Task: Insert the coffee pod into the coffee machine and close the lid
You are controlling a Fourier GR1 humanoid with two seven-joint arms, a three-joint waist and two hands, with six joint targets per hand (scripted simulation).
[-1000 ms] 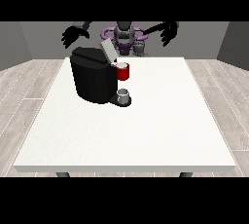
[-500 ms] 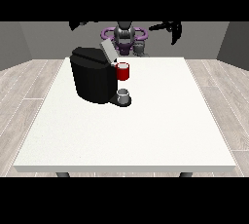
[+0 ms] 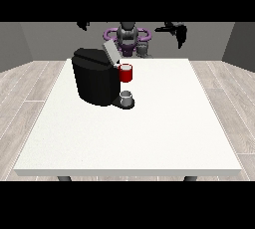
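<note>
A large white table (image 3: 149, 138) filled the middle of the frame. A small grey cup (image 3: 127, 96) stood upright on the coffee machine's base, midway across the view.

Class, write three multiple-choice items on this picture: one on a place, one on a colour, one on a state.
1. Where on the table is the coffee machine?
A. near edge
B. far part, towards the view's left
C. right corner

2. What colour is the part on the machine's front?
A. red
B. blue
C. green

3. How is the lid?
A. shut
B. missing
C. raised

Answers:
1 B, it sits towards the robot's side, left of centre.
2 A, plainly red.
3 C, the lid tilts up.
</note>
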